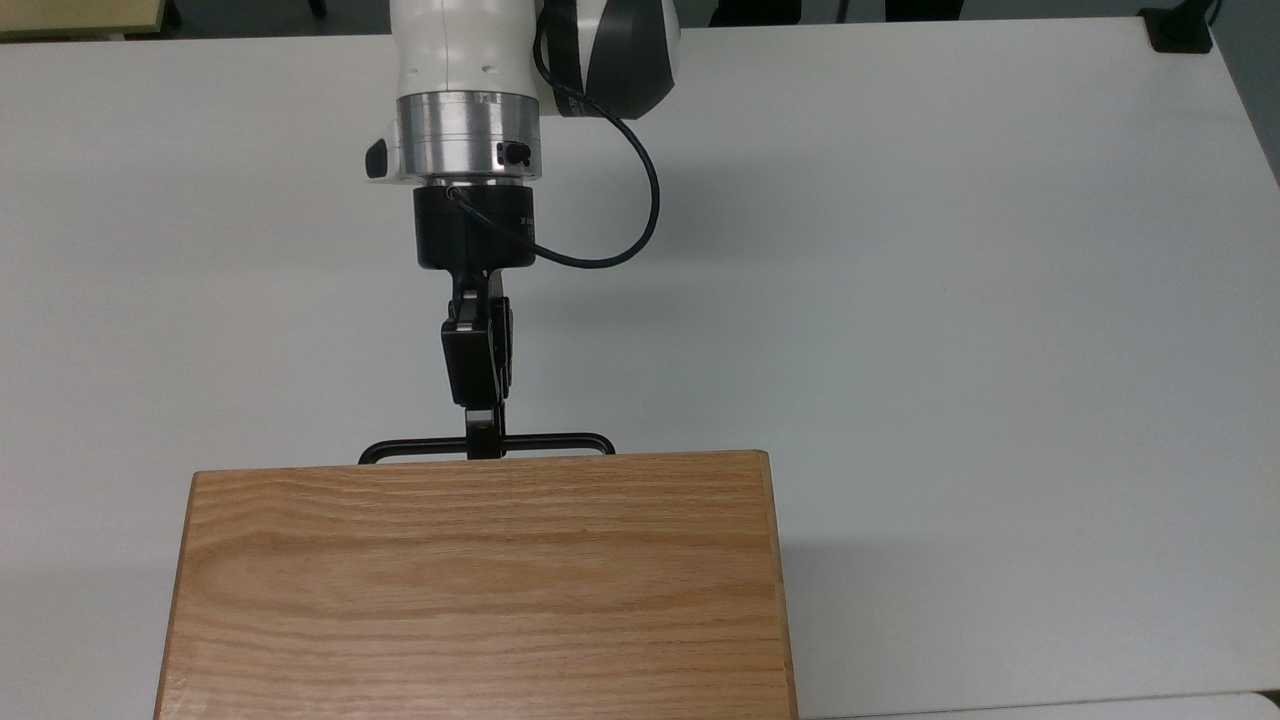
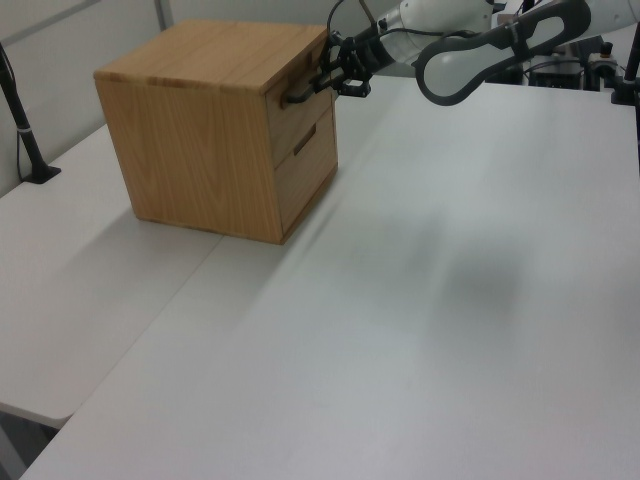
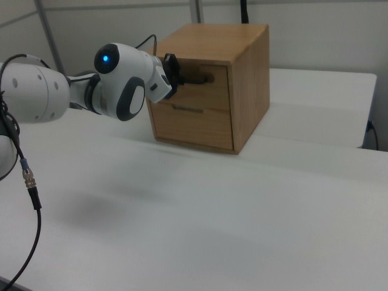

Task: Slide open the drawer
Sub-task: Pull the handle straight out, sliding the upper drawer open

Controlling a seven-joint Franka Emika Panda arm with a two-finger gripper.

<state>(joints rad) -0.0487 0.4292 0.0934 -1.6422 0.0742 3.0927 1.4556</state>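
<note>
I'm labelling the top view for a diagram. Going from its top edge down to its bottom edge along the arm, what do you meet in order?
Arm → hand → drawer handle → top of the wooden box.

Drawer front is hidden under the oak casing in the top view; only the bar handle is seen past the casing edge. Casing is cut off by the top view's bottom edge. Gripper fingertips overlap the handle, so the grip itself is too small to be judged. In the right view the handle's left part is blocked by the arm's wrist. Arm base is cropped in every view.
</note>
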